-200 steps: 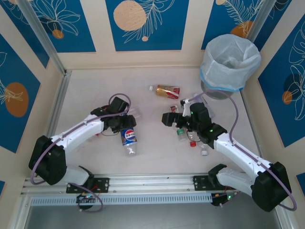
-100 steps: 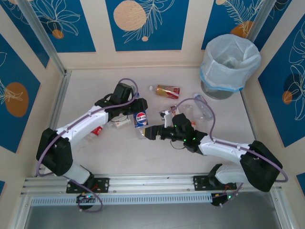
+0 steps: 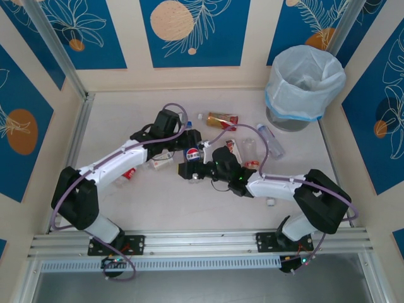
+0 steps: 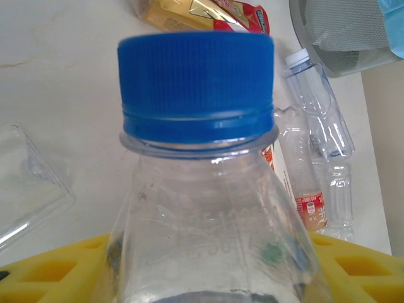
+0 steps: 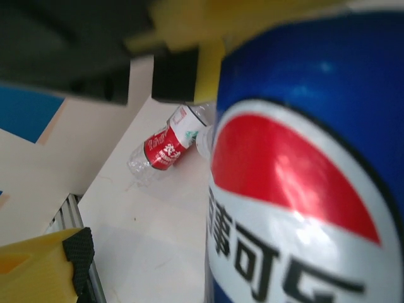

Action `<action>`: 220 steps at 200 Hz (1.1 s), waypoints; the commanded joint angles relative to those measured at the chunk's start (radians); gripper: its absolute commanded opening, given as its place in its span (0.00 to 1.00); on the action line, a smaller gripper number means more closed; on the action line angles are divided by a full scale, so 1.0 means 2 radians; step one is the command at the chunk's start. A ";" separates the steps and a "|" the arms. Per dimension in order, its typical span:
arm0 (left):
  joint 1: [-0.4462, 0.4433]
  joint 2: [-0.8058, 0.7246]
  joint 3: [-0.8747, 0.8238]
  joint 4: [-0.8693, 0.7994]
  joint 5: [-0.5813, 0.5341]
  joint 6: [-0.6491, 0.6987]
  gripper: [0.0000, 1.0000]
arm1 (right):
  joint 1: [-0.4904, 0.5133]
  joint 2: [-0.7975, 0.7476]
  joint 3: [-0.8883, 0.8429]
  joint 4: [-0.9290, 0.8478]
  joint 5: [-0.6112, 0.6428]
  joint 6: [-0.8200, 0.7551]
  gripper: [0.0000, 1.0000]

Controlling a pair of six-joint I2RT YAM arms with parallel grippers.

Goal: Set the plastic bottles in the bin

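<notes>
My left gripper (image 3: pixel 189 144) is shut on a clear bottle with a blue Pepsi label (image 3: pixel 191 153) and holds it off the table near the middle. In the left wrist view its blue cap (image 4: pixel 196 85) points away, and the yellow fingers (image 4: pixel 57 268) press both sides of the clear body. My right gripper (image 3: pixel 188 170) is open right beside that bottle. One of its yellow fingers (image 5: pixel 39 268) stands apart from the label (image 5: pixel 303 196). The bin (image 3: pixel 305 82), grey with a pale bag, stands at the far right corner.
A gold-label bottle (image 3: pixel 221 120) lies beyond the grippers. Several clear bottles (image 3: pixel 270 140) lie between the grippers and the bin. A red-label bottle (image 3: pixel 128 173) lies under the left arm and also appears in the right wrist view (image 5: pixel 165 148). A metal rail (image 3: pixel 76 142) borders the left side.
My left gripper lifted the Pepsi bottle off the table and carried it right toward the middle. My right arm swung left, away from the bottles near the bin, up to that bottle.
</notes>
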 commanded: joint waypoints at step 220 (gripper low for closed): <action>-0.006 0.000 0.046 0.047 0.124 -0.016 0.85 | -0.003 0.008 -0.006 -0.011 -0.033 -0.023 0.34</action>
